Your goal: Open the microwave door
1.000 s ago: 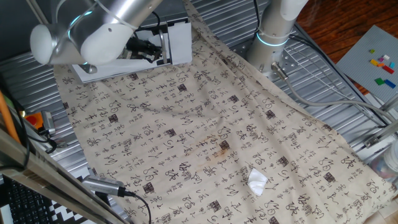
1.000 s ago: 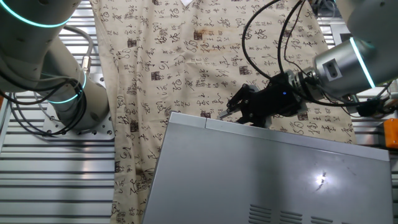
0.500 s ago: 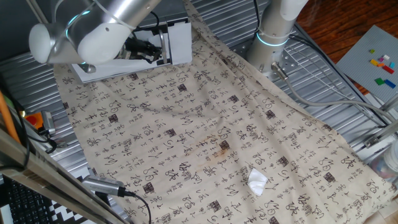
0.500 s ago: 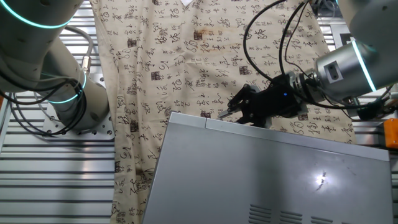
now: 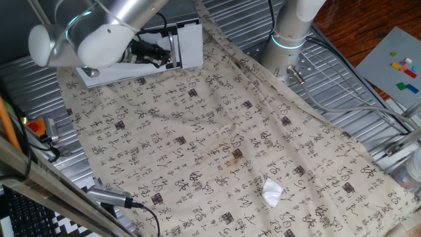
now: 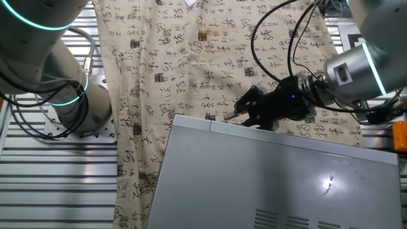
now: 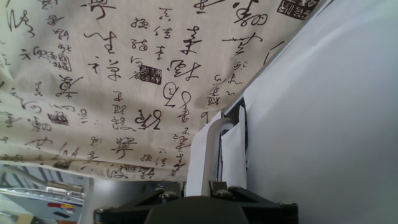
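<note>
Gripper [image 6: 236, 112] at the microwave door's [image 5: 189, 45] edge, door not yet swung open.

Microwave [image 6: 267, 181] sits at the far left of the cloth [image 5: 217, 138] in one fixed view. Hand view: white door panel fills the right, its long edge running near-to-far just right of the door's handle. Can't tell whether the fingers are apart or clamped. Likely needs a pull out from the front.

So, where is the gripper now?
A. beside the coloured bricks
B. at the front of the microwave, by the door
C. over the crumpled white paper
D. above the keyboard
B: the gripper is at the front edge of the microwave, and the hand view shows the white door right beside it.
</note>
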`<state>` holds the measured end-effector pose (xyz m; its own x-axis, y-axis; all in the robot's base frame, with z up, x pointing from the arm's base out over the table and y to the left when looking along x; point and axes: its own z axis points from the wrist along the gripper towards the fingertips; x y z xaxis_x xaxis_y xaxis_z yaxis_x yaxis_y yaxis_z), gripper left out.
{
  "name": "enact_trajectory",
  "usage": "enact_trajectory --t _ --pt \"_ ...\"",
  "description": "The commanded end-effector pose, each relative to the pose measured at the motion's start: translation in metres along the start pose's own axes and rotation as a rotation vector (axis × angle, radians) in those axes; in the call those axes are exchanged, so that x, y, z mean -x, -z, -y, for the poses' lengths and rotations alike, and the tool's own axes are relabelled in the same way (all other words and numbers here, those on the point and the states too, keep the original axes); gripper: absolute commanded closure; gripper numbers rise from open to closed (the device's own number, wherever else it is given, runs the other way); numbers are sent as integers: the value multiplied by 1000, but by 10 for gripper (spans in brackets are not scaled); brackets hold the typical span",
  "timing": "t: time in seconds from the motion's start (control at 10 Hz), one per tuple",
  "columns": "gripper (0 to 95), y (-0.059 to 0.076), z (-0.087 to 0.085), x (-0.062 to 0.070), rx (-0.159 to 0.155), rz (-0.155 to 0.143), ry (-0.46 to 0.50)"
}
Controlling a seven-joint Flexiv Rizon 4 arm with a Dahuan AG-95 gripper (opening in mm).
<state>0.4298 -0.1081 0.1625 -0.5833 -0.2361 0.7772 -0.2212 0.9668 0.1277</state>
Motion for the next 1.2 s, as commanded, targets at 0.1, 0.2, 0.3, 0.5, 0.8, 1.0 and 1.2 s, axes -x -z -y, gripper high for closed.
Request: enact_trajectory --t 0.1,0.2,0.3,0.5,0.8,1.0,1.2 --pt "760 -1 0 -1 -7 4 5" --pt "760 -1 0 -1 -12 6 8" --pt "760 -1 0 -1 -17 5 6" --pt "760 -1 1 -2 -31 17 -4" --pt "760 -1 1 -1 -41 11 1" --pt "760 -2 1 0 -43 6 8" --pt "760 1 1 0 -42 7 7"
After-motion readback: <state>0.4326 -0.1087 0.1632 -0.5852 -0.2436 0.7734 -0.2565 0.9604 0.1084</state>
